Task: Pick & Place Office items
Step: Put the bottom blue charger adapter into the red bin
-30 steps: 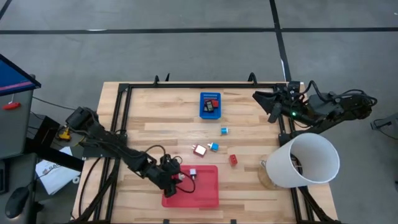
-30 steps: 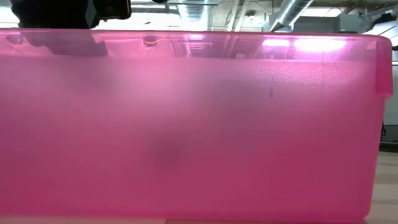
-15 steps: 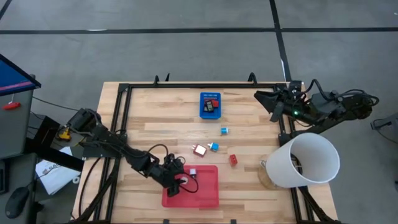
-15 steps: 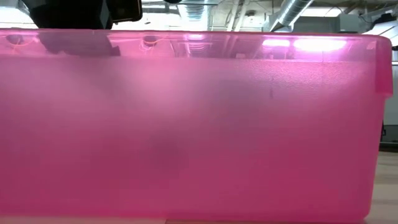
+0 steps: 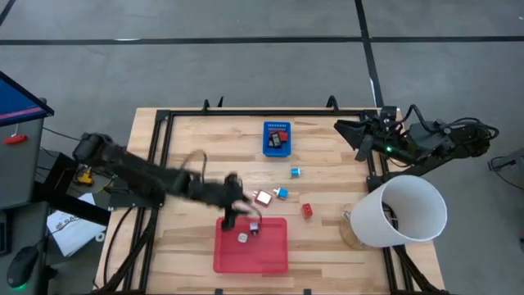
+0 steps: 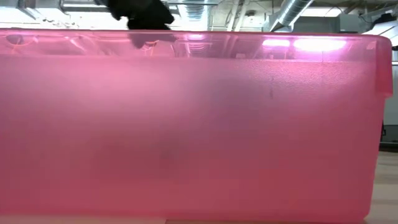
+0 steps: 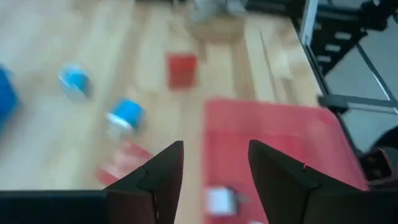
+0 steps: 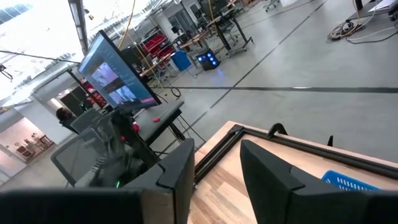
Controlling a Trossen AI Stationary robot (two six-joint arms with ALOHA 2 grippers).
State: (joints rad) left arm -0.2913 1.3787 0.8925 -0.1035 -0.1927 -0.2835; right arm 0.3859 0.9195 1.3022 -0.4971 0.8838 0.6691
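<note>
Small office items lie on the wooden table: a red-and-white piece [image 5: 263, 197], two blue ones [image 5: 282, 193] [image 5: 295, 172] and a red block [image 5: 307, 211]. Two white-silver pieces [image 5: 243, 237] [image 5: 255, 229] rest flat inside the red tray [image 5: 266, 254]. More pieces sit in the blue bin [image 5: 277, 138]. My left gripper [image 5: 230, 216] hangs open above the tray's far left corner; in its wrist view its fingers [image 7: 163, 174] have nothing between them. My right gripper [image 5: 360, 138] waits open, raised at the table's far right corner.
A lamp with a big white shade stands at the table's right edge. A black frame [image 5: 160, 156] runs around the tabletop. In the low view the tray's pink wall [image 6: 199, 124] blocks nearly everything, with the left arm dark above it.
My left gripper has risen out of the red tray's left part and swung toward the table's far edge and right, turning as it went. A white-silver piece now lies in the tray where the gripper stood. My right arm kept still.
</note>
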